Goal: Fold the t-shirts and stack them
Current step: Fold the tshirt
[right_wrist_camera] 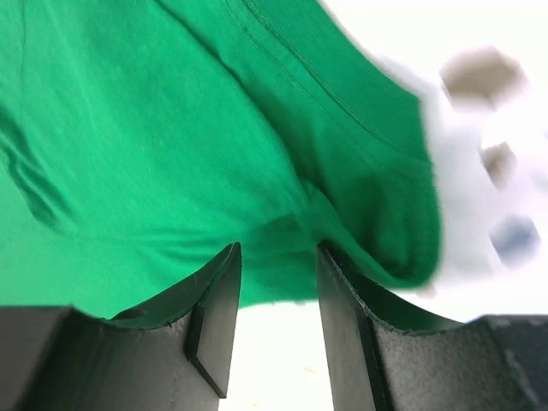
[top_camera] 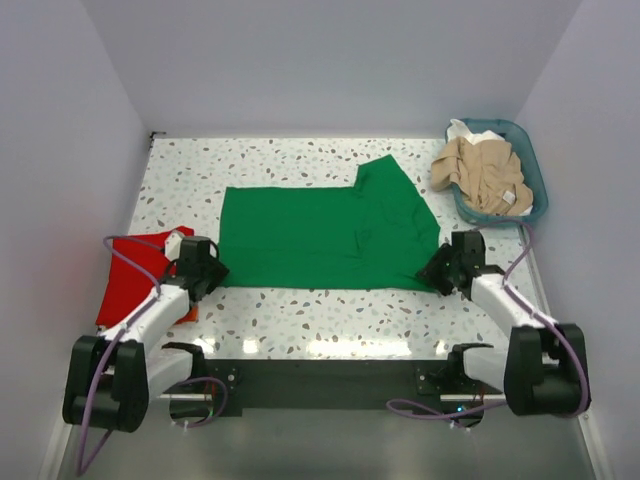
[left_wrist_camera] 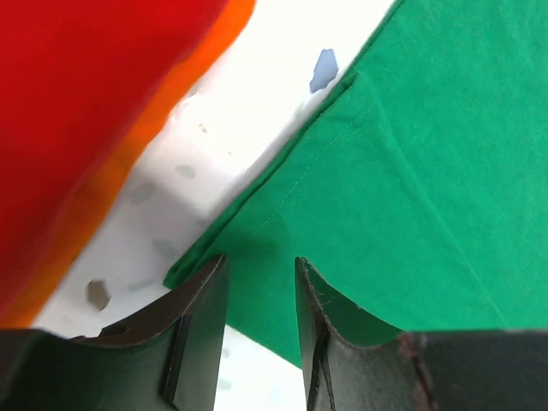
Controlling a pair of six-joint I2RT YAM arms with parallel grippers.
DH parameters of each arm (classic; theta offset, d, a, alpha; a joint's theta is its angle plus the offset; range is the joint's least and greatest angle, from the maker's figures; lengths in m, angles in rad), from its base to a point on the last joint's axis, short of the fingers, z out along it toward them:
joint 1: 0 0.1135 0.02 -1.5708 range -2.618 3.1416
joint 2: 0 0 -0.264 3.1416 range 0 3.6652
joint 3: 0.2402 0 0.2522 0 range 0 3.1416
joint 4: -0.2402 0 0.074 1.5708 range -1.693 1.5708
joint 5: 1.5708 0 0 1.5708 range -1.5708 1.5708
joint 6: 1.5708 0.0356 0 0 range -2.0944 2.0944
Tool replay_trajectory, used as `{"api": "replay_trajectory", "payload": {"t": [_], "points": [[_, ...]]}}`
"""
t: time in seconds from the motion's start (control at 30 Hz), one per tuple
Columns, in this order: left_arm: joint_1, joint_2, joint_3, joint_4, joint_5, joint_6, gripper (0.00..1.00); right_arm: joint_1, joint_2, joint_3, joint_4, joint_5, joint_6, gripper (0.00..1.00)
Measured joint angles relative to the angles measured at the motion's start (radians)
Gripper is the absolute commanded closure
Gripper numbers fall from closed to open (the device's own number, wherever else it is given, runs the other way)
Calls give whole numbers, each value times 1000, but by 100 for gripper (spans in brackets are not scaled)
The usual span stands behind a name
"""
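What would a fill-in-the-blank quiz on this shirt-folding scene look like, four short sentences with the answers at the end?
1. The flat t-shirt spread out in the middle is ____.
2. The crumpled shirt in the teal basket is ____.
3. The leftmost shirt in the overhead view is ____.
4. The left gripper and right gripper both sit at the flat t-shirt's ____ edge, one at each corner.

Missing words: green; beige; red; near.
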Motion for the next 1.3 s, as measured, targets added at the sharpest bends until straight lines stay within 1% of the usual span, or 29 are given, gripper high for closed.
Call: {"api": "replay_trajectory", "payload": {"t": [0.17,0.2,0.23,0.3,0.33,0.43,0.6,0.77,0.9,1.0,1.13,1.3], "points": [[0,-123,-14,-82,0,5,57,0,-247,-35,-175,2,3,53],[0,-150,-10,-94,0,10,56,0,-290,-32,-194,3,-1,52],[0,-173,-3,-105,2,17,53,0,-325,-26,-209,5,-4,52],[0,-192,33,-119,5,31,51,0,-354,12,-239,5,-16,48],[0,-182,64,-119,6,44,50,-1,-343,37,-244,1,-24,48],[0,-70,218,-118,0,80,50,-1,-235,187,-236,-21,-68,48],[1,292,599,-119,-37,164,52,6,63,480,-142,-85,-141,48],[1,586,862,-139,-80,249,54,30,288,692,-94,-102,-201,49],[3,784,1038,-183,-99,303,55,37,439,828,-69,-109,-227,50],[3,900,1152,-211,-108,334,55,37,539,917,-63,-114,-238,51],[3,1011,1270,-239,-118,357,56,37,630,1000,-59,-124,-252,51],[3,1066,1292,-255,-127,363,56,37,703,1064,-59,-132,-269,51]]}}
